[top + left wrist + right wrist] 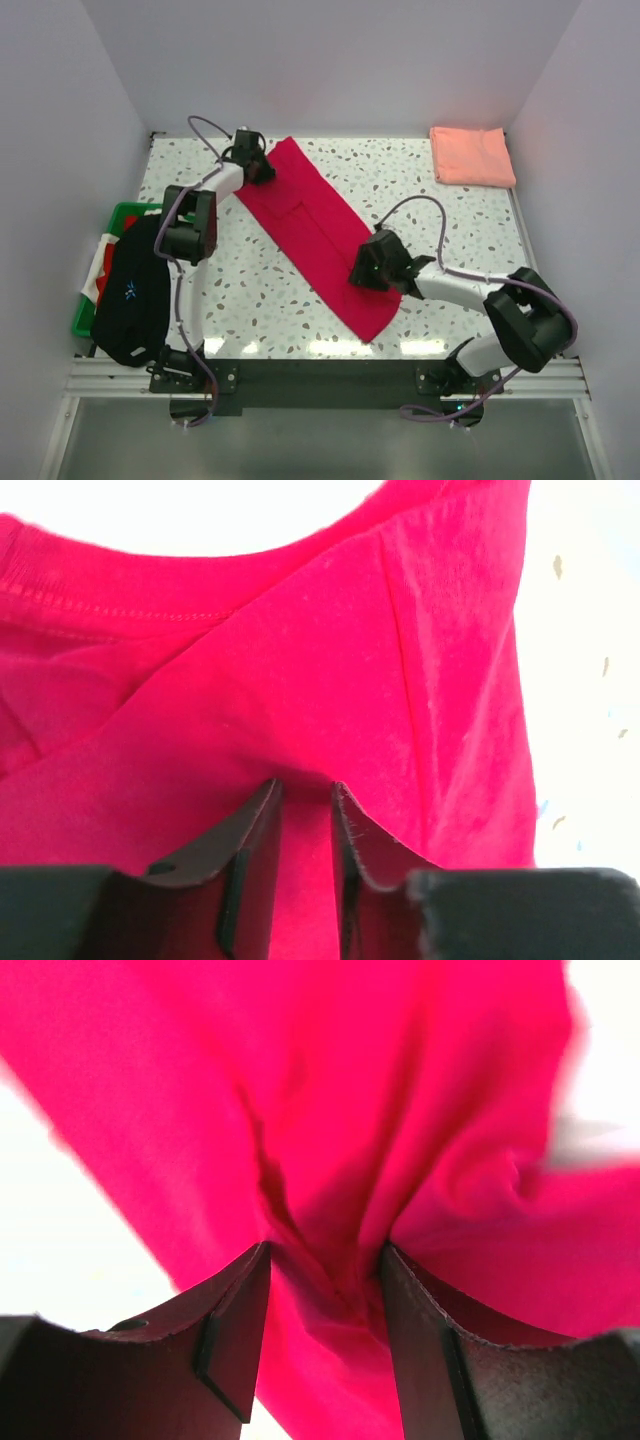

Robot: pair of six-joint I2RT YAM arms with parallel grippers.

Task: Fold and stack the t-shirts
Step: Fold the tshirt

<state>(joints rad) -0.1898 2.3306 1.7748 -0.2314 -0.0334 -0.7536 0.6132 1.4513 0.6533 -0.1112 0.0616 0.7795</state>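
Left pincer [262,165] sat at the 11 o'clock end of the crimson t-shirt [315,230], and from its wrist we saw it [306,785] nearly closed, a narrow strip of red cloth [330,660] showing between the two dark fingers just below the stitched collar. Right pincer [362,272] was at the shirt's 5 o'clock end; in its own camera it [325,1250] stood a little wider, half open over a bunched ridge of the same cloth [330,1080], with folds running into the gap. Between the two, the shirt lay as a long narrow band slanting across the middle of the table [450,230], whose white top was speckled with grey and brown chips. Plain white walls [330,60] closed the table in at 9, 12 and 3 o'clock, and a metal rail [330,375] carried the arm bases at 6 o'clock. The salmon pink t-shirt [472,156] lay folded square in the 1 o'clock corner, well apart from the red one. At 9 o'clock a green crate [122,212] sat just beside the table edge, mostly covered by a black cloth heap [135,290]; we could not tell what lay under it beyond a scrap of red and white [97,270]. Both wrist views were washed out wherever the tabletop showed. A small pale blue mark on the black heap was too small to read.
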